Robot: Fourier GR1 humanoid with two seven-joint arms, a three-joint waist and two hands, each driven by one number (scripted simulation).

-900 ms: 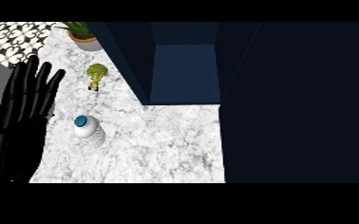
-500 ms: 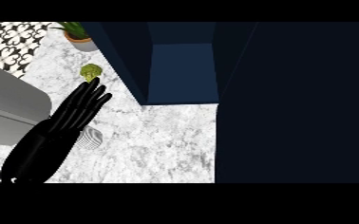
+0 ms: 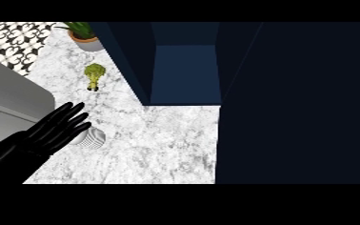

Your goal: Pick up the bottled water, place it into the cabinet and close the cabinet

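The water bottle stands on the white marble counter at the lower left, and only its ribbed clear side shows. My left hand comes in from the lower left edge with its fingers straight. It lies over the bottle's top and hides the cap. The dark blue cabinet is open at the top centre, showing an empty blue inside. Its dark door fills the right of the view. My right hand does not show.
A small broccoli lies on the counter above the bottle. A potted plant stands at the back left by patterned tiles. A grey rounded surface takes up the left edge.
The left hand swung from upright at the left edge across the bottle, then drew back down and left. Its fingertips now rest just over the bottle. The bottle has stayed in place.
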